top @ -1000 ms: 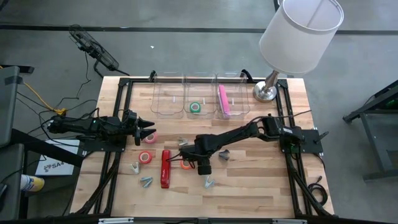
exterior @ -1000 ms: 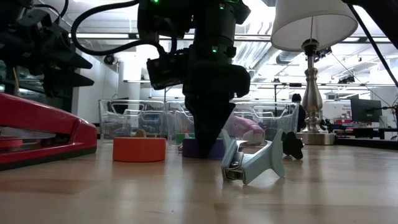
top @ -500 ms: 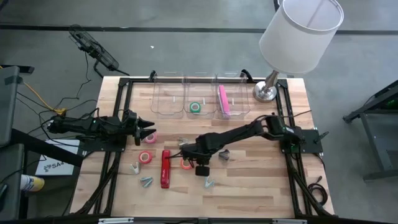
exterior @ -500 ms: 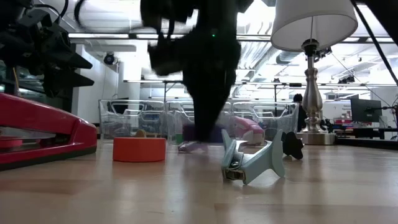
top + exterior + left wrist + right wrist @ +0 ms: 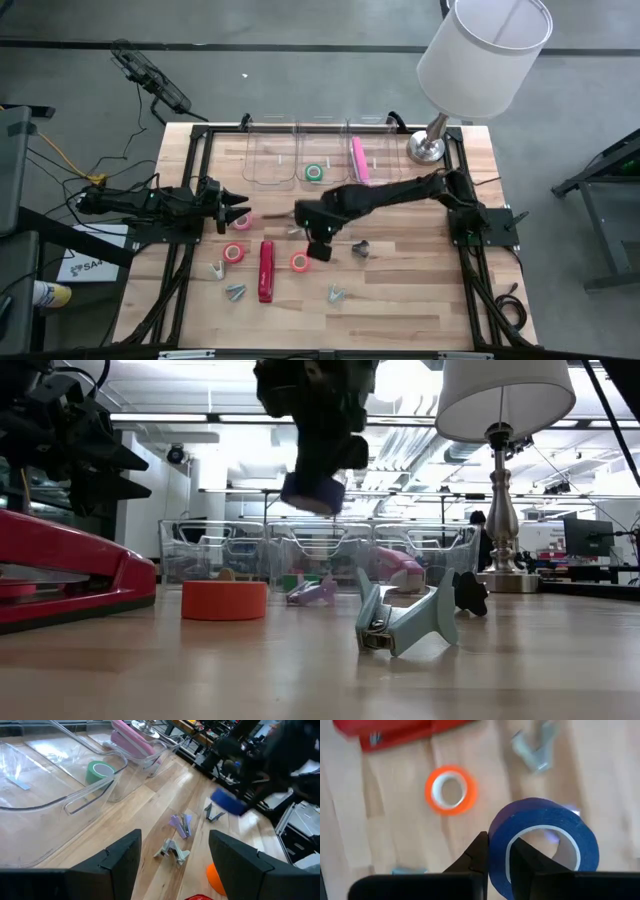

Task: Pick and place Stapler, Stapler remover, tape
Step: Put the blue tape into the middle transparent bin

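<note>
The right gripper (image 5: pixel 496 857) is clamped on the rim of the blue-purple tape roll (image 5: pixel 542 845), lifted above the orange tape roll (image 5: pixel 451 790). That thin edge pinch could let the roll swing or slip, dropping short of the clear bins (image 5: pixel 322 160) beyond it. The left gripper (image 5: pixel 232 207), fingers apart, waits farther off.

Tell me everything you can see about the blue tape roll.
The blue tape is a ring-shaped roll, blue-purple outside with a pale inner core. The right end effector is shut on its wall, one finger inside the ring and one outside. It hangs in the air above the wooden table, touching nothing else. In the low view it sits high above the orange tape; from above, the arm hides it.
</note>
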Tool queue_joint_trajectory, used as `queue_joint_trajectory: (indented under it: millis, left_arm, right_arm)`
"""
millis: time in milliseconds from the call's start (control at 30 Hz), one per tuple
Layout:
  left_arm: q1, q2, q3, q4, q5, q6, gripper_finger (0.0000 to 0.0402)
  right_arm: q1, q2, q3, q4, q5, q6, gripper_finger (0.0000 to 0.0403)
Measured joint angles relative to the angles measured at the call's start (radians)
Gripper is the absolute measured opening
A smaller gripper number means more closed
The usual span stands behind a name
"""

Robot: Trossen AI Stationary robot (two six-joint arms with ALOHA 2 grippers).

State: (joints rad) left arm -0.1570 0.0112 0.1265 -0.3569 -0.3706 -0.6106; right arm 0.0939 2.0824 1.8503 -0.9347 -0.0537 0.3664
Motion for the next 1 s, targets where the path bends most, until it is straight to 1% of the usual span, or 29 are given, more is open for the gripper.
queue_joint_trajectory:
  millis: [167,367,467,633,767,900,1000]
  left_arm:
    - [0.0,0.0,0.0,0.0,0.0,0.0,0.023]
    - [0.0,0.0,0.0,0.0,0.0,0.0,0.023]
    - [0.0,0.0,0.0,0.0,0.0,0.0,0.023]
    - [0.0,0.0,0.0,0.0,0.0,0.0,0.023]
    - [0.0,0.0,0.0,0.0,0.0,0.0,0.023]
    - [0.0,0.0,0.0,0.0,0.0,0.0,0.023]
    - [0.0,0.0,0.0,0.0,0.0,0.0,0.023]
  right_arm:
    - [-0.073,-0.04,0.0,0.042,0.029,-0.04,0.0044]
    - [-0.177,-0.049,0.0,0.1,0.025,-0.178,0.0035]
    - [-0.232,-0.049,0.0,0.139,0.024,-0.264,0.0036]
    - [-0.322,-0.049,0.0,0.186,0.024,-0.396,0.0048]
    - [-0.39,-0.049,0.0,0.193,0.025,-0.47,0.004]
    - [-0.445,-0.043,0.0,0.215,0.026,-0.501,0.0036]
    - [-0.471,-0.026,0.0,0.25,0.029,-0.491,0.0046]
